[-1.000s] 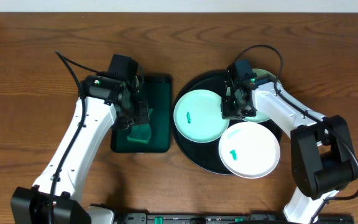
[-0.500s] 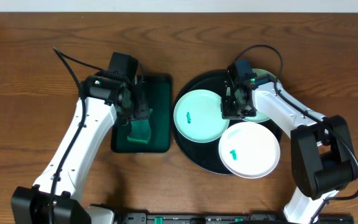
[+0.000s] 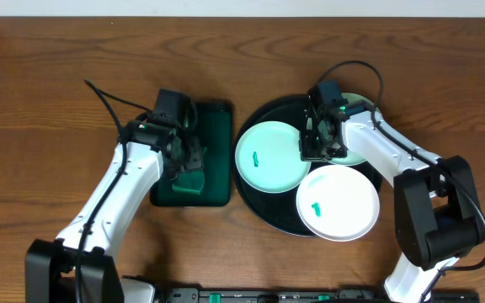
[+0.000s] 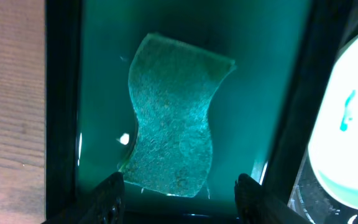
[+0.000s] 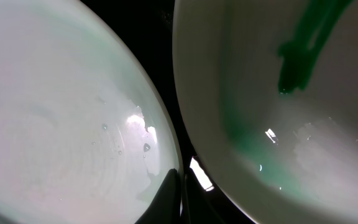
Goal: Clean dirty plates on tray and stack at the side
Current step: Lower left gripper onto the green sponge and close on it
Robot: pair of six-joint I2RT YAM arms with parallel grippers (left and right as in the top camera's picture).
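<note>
Altogether three plates (image 3: pixel 269 157) on one black tray (image 3: pixel 263 210), one sponge (image 4: pixel 173 143) nearby

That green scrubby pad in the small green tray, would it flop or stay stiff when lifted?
Probably floppy: the green pad lies with wavy, curved edges. Its fibrous look suggests it is light for its size. Glints on the dark green tray hint at wetness, so it may cling.

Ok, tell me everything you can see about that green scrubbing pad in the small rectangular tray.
The pad is a pale green, rough, fibrous-looking sheet with pinched-in sides. It lies flat on the floor of the dark green tray, nothing on top. The left gripper hangs open, jaws straddling its near end, apparently not touching.
</note>
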